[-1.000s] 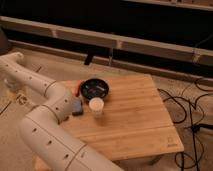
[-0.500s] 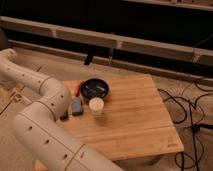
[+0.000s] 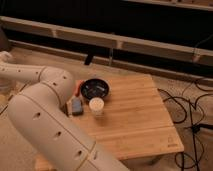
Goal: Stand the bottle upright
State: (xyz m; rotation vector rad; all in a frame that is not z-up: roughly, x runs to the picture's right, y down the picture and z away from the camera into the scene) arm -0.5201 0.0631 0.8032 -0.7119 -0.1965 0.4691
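Black bowl [image 3: 95,89], blue sponge [image 3: 76,105], wooden table [image 3: 142,122], cables [image 3: 193,107]

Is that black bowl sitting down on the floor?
No, the black bowl rests on the wooden table, just behind a white cup; the robot's gripper is not in view.

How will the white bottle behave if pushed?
The bottle seems to stand upright, so a high push may tip it. Once down, its round body would probably roll on the smooth table. The pincer is out of view.
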